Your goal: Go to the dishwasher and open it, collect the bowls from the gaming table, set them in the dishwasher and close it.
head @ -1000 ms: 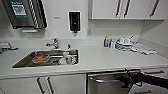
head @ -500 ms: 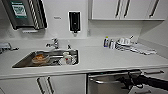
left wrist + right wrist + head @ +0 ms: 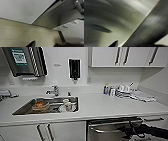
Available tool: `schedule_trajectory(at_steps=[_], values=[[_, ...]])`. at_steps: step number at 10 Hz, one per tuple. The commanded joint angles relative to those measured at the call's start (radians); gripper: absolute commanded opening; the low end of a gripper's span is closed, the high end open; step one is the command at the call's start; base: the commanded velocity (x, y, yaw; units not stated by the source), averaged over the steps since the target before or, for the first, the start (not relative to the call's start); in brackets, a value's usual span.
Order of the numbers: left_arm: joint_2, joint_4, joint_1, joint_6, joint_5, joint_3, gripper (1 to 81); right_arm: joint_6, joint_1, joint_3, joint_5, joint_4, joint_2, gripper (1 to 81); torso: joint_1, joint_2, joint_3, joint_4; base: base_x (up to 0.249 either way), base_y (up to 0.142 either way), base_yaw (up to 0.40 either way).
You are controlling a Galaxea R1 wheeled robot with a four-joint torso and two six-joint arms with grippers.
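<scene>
1. While the robot stands square to the white kitchen surface, I have the brushed stainless-steel dishwasher low in the head view, under the surface's edge and just right of the white cabinet doors with black handles. Its door looks tipped slightly out at the top, with a dark gap above it, so I judge the opening step is under way rather than done.
2. The right arm comes in from the lower right of the head view, stretched low and roughly level. The right gripper sits at the dishwasher's horizontal bar handle. That low, level reach suits pulling a drop-down door outward.
3. Whether that gripper is clenched on the bar or merely resting against it, I cannot tell; the dark shapes merge there. The right wrist view gives a smeared stretch of brushed metal front, very close.
4. The left wrist view looks down past a pale cabinet face towards the floor; it does not tell me whether the left gripper is released or closed.
5. The steel sink holds used crockery: an orange-brown dish and a white mug. These are not the coloured bowls I am after.
6. Bottles and a folded cloth sit at the back right, well apart from the arm.
</scene>
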Motion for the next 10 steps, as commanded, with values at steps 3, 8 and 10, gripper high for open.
schedule_trajectory(at_steps=[3, 8, 10], values=[[-0.036, 0.064, -0.063, -0.049, 0.085, 0.022, 81.1, -0.032, -0.022, -0.033, -0.249, -0.125, -0.035, 81.1, -0.001, 0.0, 0.0, 0.0, -0.028, 0.0, 0.0], [-0.035, 0.064, -0.063, -0.049, 0.083, 0.019, 81.1, -0.032, -0.032, -0.036, -0.249, -0.127, -0.032, 81.1, -0.002, -0.001, 0.0, 0.0, -0.083, 0.0, 0.0], [-0.032, 0.064, -0.063, -0.049, 0.083, 0.019, 81.1, -0.034, -0.047, -0.04, -0.246, -0.128, -0.024, 81.1, -0.002, -0.001, 0.0, 0.0, -0.08, 0.0, 0.0]])
